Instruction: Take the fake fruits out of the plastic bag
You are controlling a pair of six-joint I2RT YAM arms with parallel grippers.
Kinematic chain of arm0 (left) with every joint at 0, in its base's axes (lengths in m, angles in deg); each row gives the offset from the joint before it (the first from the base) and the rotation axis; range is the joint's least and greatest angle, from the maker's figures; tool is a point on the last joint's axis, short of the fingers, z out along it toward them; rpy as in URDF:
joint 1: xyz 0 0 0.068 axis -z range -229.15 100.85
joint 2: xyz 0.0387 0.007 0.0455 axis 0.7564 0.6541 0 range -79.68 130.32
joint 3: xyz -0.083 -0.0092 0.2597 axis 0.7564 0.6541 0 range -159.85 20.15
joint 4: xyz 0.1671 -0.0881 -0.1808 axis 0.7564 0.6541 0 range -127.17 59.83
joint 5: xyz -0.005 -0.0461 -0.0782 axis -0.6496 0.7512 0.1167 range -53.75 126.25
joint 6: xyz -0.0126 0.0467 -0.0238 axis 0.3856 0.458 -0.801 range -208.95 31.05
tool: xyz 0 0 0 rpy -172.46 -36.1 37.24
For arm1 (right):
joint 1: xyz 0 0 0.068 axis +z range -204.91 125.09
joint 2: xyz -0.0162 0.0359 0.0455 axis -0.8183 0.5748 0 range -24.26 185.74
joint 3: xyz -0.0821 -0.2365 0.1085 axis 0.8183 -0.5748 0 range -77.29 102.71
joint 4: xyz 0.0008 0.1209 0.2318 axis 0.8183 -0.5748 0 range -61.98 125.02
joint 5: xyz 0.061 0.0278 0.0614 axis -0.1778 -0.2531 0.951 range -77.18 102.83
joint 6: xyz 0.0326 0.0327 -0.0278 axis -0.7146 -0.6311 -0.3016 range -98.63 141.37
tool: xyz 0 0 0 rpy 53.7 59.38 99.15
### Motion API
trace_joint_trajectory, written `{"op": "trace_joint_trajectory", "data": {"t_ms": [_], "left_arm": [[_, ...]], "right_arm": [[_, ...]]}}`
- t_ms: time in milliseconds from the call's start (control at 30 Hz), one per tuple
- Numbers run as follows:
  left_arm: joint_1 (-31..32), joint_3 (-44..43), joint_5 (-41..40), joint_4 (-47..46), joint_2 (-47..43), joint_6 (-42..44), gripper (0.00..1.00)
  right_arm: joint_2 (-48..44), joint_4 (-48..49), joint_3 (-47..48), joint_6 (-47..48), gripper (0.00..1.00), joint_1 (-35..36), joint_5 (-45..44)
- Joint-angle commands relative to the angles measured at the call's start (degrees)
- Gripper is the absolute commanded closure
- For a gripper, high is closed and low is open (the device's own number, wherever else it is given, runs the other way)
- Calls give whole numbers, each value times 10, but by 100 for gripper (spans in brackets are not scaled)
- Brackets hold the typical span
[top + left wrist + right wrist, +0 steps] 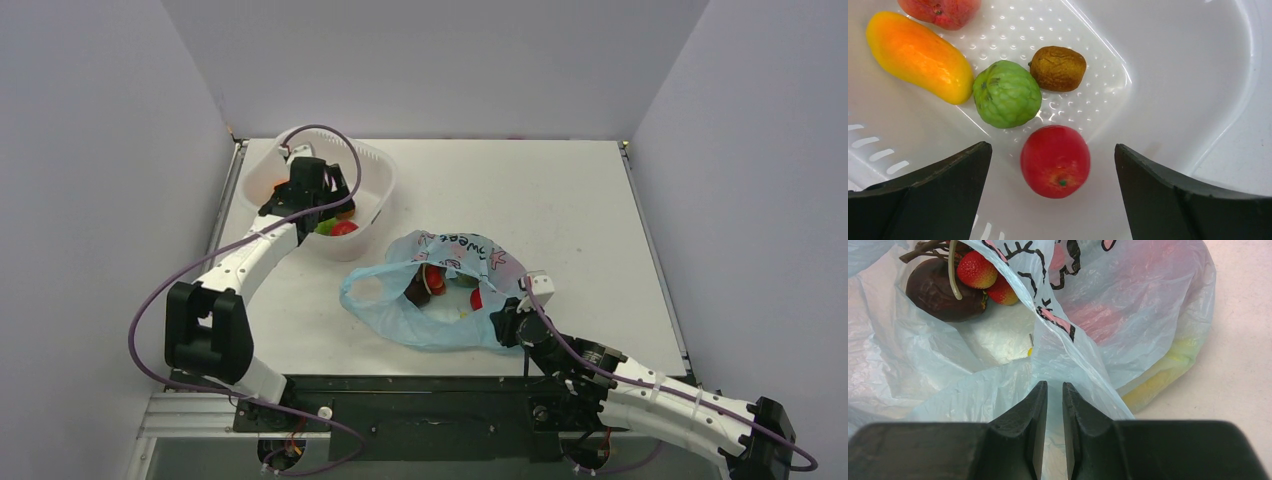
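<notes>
The left gripper [1052, 150] hangs inside the white tub [375, 165], which sits toward the table's [560, 200] 10 o'clock corner. Its jaws are spread wide. A red apple [1055, 161] lies on the tub floor between them, touching neither finger. Seen from that wrist, a lime-green bumpy piece [1006, 94] sits at the apple's 11 o'clock, a brown oval piece [1057, 68] at its 12 o'clock just beside the green one, and a long yellow-orange piece [918, 56] out at 10 o'clock, touching the green one.

The plastic bag [440, 300] lies crumpled near the middle of the table, toward 6 o'clock, with its mouth gaping upward. The right gripper [1054, 390] is at the bag's 4 o'clock edge, fingers pressed nearly together with a small open gap between them and the light-blue film behind. Fake fruits remain inside. A dark round fruit [943, 290] lies at the bag's 10 o'clock from that wrist. A bunch of red-orange balls [977, 269] rests against its top. A yellow shape [1158, 377] shows blurred through the film at 4 o'clock.
</notes>
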Motion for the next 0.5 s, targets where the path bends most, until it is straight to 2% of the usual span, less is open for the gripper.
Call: {"op": "trace_joint_trajectory", "data": {"t_ms": [0,133,267,333,467], "left_arm": [[0,-39,-11,13,-33,20,6],[0,-46,14,47,-97,20,4],[7,-44,127,49,-167,2,4],[33,-50,168,56,-192,4,4],[155,-83,158,70,-212,22,3]], "right_arm": [[0,13,16,0,85,5,-11],[-1,13,15,1,85,6,-12],[1,14,16,0,85,6,-11],[4,15,16,0,85,6,-12],[15,16,20,1,85,8,-11]]}}
